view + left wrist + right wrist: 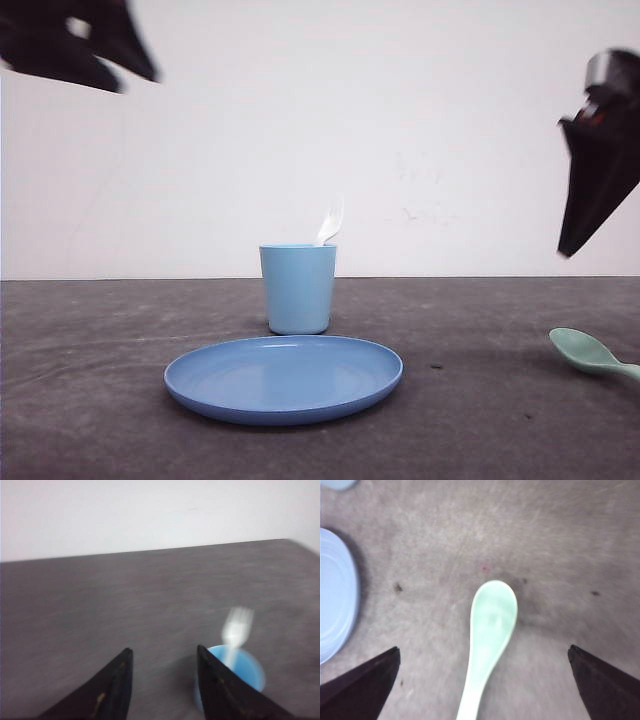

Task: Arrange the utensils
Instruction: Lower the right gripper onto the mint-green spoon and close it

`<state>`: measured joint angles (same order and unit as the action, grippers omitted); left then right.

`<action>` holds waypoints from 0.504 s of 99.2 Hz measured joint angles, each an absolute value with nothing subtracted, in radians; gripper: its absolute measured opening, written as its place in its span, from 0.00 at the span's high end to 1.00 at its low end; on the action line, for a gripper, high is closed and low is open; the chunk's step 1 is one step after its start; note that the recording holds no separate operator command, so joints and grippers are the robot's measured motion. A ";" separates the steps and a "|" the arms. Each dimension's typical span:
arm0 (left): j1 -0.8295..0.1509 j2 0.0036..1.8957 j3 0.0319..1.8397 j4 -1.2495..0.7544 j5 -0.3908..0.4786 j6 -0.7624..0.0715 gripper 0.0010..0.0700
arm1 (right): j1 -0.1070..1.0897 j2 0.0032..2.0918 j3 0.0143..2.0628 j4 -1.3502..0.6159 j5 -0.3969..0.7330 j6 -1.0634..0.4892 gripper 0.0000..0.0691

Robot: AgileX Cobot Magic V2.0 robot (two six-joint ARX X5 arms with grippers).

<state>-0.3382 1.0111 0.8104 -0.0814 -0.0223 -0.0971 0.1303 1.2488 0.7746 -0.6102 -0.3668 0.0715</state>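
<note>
Our right gripper (482,652), fingers spread wide and empty, hovers above the mint-green spoon (490,630) lying on the tabletop (90,400). Our left gripper (162,652), also apart, hangs over the white fork (236,630) standing in the light blue cup (298,288).

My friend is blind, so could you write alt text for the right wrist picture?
A mint-green spoon lies bowl-up on the grey table, centred between the wide-open fingers of the right tool. A blue plate's rim shows beside it.

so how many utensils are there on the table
2: a small white plastic fork standing in the light blue cup, and a mint-green plastic spoon lying on the table.
</note>
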 joint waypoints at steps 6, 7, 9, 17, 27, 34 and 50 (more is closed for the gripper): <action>-0.307 0.953 0.810 -0.153 -0.053 -0.097 0.68 | 0.140 1.281 0.775 -0.584 -0.367 0.072 0.02; -0.302 0.944 0.810 -0.165 -0.057 -0.097 0.68 | 0.142 1.287 0.775 -0.580 -0.367 0.072 0.02; -0.292 0.926 0.810 -0.187 -0.065 -0.097 0.68 | 0.145 1.297 0.775 -0.572 -0.367 0.073 0.02; -0.260 0.862 0.810 -0.278 -0.093 -0.097 0.68 | 0.157 1.336 0.775 -0.546 -0.367 0.075 0.02; -0.229 0.808 0.810 -0.358 -0.121 -0.097 0.68 | 0.171 1.377 0.775 -0.522 -0.366 0.075 0.02; -0.218 0.785 0.810 -0.384 -0.126 -0.097 0.68 | 0.179 1.404 0.775 -0.506 -0.367 0.075 0.02; -0.216 0.752 0.810 -0.416 -0.126 -0.097 0.68 | 0.199 1.459 0.775 -0.472 -0.366 0.075 0.04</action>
<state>-0.2165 0.7517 0.8104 -0.4160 -0.1261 -0.0971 0.1989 1.4590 0.7746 -0.4725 -0.3656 0.0750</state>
